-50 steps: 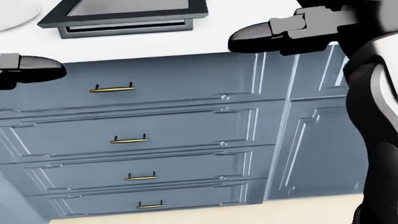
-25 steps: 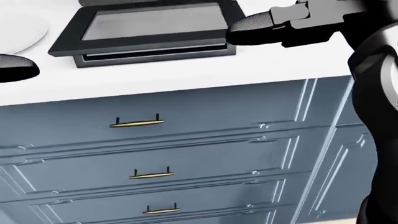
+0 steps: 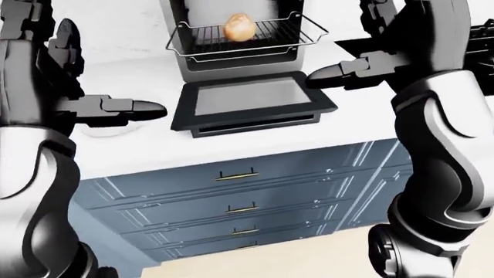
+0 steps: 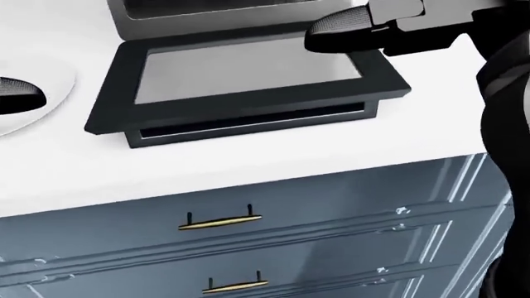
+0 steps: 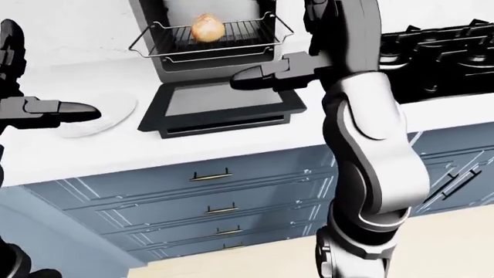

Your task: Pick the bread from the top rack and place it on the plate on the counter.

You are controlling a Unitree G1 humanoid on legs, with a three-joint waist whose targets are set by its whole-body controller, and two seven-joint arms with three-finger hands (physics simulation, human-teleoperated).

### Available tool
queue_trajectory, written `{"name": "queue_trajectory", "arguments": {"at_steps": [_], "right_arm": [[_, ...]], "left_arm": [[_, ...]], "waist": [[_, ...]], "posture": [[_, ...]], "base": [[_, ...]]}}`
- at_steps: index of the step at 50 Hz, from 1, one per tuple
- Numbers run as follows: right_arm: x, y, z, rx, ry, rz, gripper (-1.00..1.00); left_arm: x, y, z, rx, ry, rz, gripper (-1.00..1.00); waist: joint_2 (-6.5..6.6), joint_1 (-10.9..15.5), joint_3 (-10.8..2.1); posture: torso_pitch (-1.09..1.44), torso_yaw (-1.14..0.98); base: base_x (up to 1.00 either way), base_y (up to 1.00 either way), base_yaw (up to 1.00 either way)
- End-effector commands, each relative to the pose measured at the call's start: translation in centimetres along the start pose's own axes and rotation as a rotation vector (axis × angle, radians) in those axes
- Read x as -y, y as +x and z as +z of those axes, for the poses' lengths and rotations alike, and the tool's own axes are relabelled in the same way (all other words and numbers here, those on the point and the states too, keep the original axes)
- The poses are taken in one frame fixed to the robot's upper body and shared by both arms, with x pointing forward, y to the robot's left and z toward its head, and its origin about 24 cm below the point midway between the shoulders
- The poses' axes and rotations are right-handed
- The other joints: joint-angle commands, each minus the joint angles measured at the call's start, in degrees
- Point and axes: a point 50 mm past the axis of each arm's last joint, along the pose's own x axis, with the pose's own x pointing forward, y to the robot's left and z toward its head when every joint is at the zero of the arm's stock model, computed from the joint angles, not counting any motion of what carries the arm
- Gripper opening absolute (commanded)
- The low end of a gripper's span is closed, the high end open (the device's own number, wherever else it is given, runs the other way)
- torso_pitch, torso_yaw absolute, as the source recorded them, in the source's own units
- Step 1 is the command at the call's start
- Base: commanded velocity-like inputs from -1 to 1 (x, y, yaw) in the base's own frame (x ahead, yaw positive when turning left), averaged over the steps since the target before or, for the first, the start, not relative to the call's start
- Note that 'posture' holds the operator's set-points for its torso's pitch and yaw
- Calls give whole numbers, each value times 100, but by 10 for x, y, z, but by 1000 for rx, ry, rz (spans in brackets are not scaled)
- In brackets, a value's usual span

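The bread (image 3: 239, 26) lies on the pulled-out rack (image 3: 266, 40) above the open door (image 3: 251, 104), plate (image 5: 104, 116) to its left.

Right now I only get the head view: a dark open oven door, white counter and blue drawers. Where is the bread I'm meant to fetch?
Observer: The bread sits on the pulled-out wire rack of the countertop oven, above the open oven door.
Operator: Is either hand holding it?
Observer: No. The right hand hangs open at the right of the door, below the rack.
Operator: And the other hand?
Observer: The left hand is open too, over the white plate at the left of the oven.
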Motion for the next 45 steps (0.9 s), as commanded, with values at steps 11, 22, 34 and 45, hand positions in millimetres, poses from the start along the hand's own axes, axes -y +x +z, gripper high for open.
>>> {"name": "queue_trajectory", "arguments": {"at_steps": [11, 22, 34, 45], "right_arm": [[-2, -2, 9, 46, 14, 3, 100], [-3, 3, 10, 49, 8, 9, 100], [-1, 4, 10, 71, 5, -20, 100], [1, -1, 15, 84, -18, -26, 100]], "left_arm": [[-3, 0, 6, 44, 8, 32, 100], [-6, -1, 8, 40, 9, 35, 100], [-6, -3, 8, 36, 21, 31, 100], [-5, -4, 6, 35, 26, 32, 100]], "waist": [[257, 46, -140], [-52, 117, -130], [-32, 159, -76], [-141, 132, -59]], "posture": [[0, 0], [0, 0], [0, 0], [0, 0]], "base": [[8, 36, 0], [7, 17, 0], [2, 4, 0], [0, 0, 17]]}}
